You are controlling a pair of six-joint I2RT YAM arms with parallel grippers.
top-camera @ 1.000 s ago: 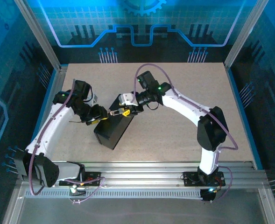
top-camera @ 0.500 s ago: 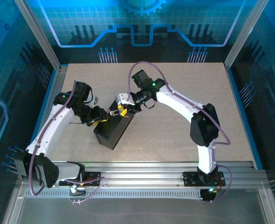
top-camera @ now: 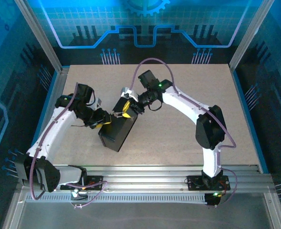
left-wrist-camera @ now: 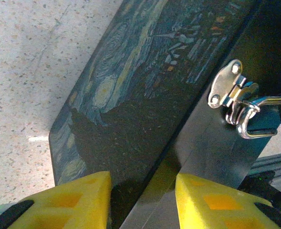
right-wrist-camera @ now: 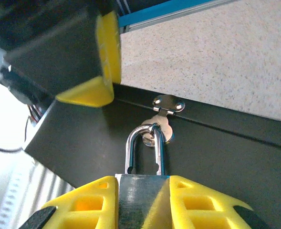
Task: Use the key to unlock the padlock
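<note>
Speckled tabletop, right gripper turned — right jaws clamping padlock, left jaws astride box, grip unclear

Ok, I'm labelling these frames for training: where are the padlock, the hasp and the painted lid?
padlock [right-wrist-camera: 142, 202]: right wrist view, on its silver body.
hasp [right-wrist-camera: 169, 103]: right wrist view, on its upper screwed plate.
painted lid [left-wrist-camera: 130, 90]: left wrist view, on the middle of the painting.

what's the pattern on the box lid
The dark box's painted lid shows a swirling starry-night painting in blues and yellows, clearest in the left wrist view.
</note>
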